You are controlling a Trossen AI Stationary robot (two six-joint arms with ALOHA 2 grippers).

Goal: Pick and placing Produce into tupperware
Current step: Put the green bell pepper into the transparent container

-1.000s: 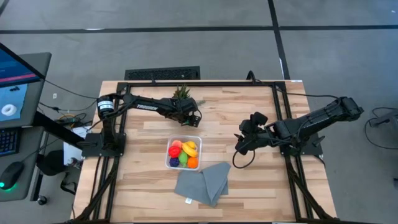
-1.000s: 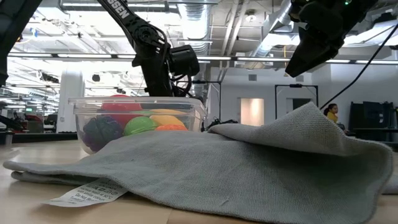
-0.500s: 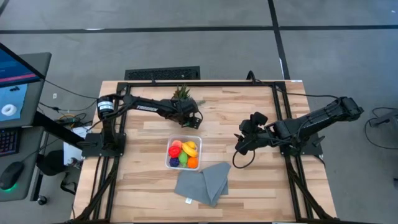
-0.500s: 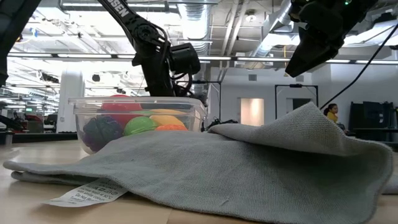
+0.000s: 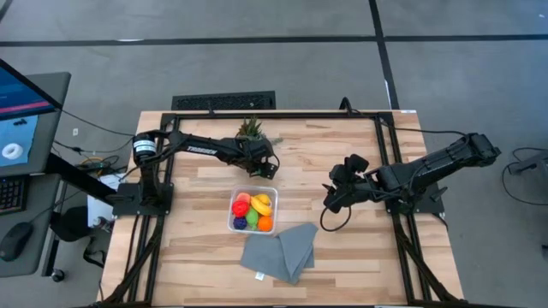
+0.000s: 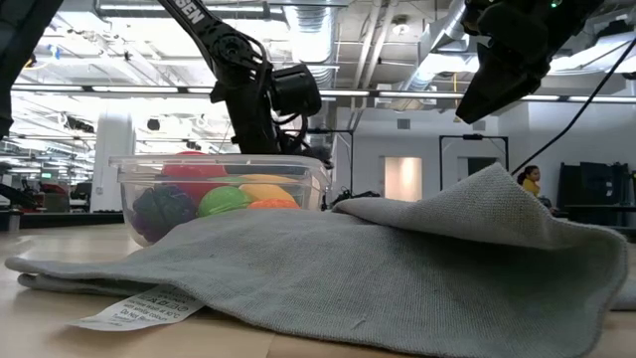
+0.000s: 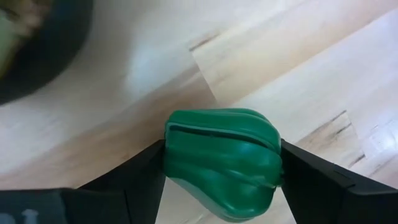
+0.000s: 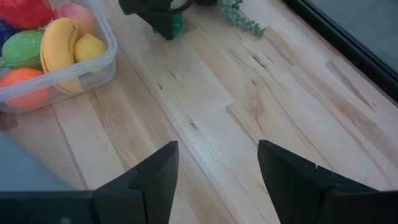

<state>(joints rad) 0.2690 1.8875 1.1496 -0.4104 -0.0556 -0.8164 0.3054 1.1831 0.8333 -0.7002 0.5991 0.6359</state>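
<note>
Left claw [image 5: 271, 162] shifted back | grips green pepper [image 7: 222, 163] | tupperware [image 5: 253, 211] apart

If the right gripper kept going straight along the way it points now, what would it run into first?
Most likely bare wooden table. The open right gripper aims down at the planks between the tupperware and the table edge; nothing lies directly ahead. The left gripper is farther off, though depth is uncertain.

Clear tupperware [image 5: 253, 211] holds bright produce [image 5: 253, 211] — one dark-green piece [image 7: 221, 163] outside, clamped.
</note>
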